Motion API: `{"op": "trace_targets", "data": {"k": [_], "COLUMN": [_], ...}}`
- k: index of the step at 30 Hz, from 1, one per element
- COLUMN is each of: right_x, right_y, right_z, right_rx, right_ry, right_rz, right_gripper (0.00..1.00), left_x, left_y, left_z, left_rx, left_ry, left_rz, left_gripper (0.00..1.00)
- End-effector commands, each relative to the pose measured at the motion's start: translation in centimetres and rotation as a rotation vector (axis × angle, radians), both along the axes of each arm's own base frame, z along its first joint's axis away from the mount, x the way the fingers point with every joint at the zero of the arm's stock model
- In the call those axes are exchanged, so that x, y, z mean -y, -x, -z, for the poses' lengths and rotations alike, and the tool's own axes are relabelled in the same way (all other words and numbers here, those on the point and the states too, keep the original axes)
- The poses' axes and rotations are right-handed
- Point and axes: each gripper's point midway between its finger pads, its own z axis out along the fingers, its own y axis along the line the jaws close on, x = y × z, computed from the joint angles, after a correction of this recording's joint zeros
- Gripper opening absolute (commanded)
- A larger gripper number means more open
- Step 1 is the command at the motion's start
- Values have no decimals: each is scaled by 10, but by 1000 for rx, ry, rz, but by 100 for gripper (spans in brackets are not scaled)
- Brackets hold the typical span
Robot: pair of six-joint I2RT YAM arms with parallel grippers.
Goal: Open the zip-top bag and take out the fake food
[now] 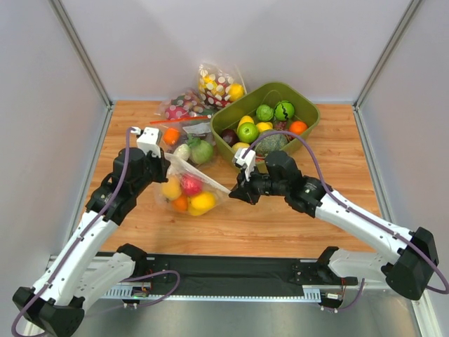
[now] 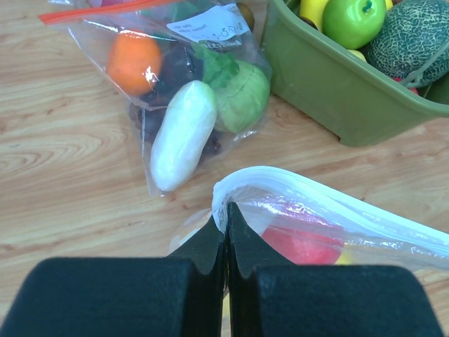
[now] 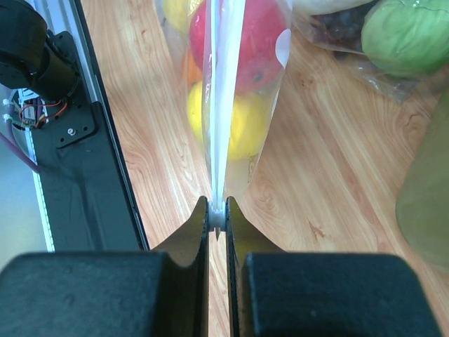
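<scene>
The zip-top bag (image 1: 191, 195) hangs stretched between my two grippers over the wooden table, its pale zip strip (image 1: 200, 175) taut. Inside is the fake food: a red fruit (image 1: 191, 184), yellow fruits (image 1: 203, 202) and an orange one (image 1: 180, 203). My left gripper (image 1: 166, 160) is shut on the bag's left top corner (image 2: 223, 200); the red fruit (image 2: 302, 242) shows behind it. My right gripper (image 1: 235, 193) is shut on the white zip slider (image 3: 218, 219) at the strip's right end. The right wrist view looks along the strip (image 3: 219, 105) past red (image 3: 259, 35) and yellow (image 3: 242, 123) fruit.
A green bin (image 1: 309, 130) of fruit and vegetables stands at the back right. A clear bag with a red zip strip (image 1: 186, 137), holding white and green vegetables, lies just behind the held bag. Two more filled bags (image 1: 219, 84) sit at the back. A black rail (image 1: 231, 270) runs along the near edge.
</scene>
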Motion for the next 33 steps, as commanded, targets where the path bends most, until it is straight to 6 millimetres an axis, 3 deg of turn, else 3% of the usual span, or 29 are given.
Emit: {"op": "trace_targets", "data": {"k": [1,4,7,13,14,19,24,33], "right_x": [14,18,18,14,10,0,-16,-36], "right_y": [7,8,10,6,6,2,-18,-38], "right_z": [10,11,2,-33,-47,-81,-89,-75], "right_rx": [-39,-44,-42,10,26,100,139,146], "right_ry": [43,57,52,12,-13,-109,-139,-121], "right_rz": [45,54,44,25,15,-7,16,10], "right_gripper": [0,0,0,31,38,53,55,54], "left_x": [-24,-21,-5,53,65,92,100,102], "left_y": [-9,-11,-9,14,24,50,62,66], "left_z": [-16,-13,-14,-22,-23,-29,-35,-36], "left_rx": [54,51,73,108,99,84,104,104], "left_ry": [1,-6,-8,84,110,192,230,241], "left_rz": [-120,-97,20,390,474,691,772,794], "left_gripper": [0,0,0,0,0,0,0,0]}}
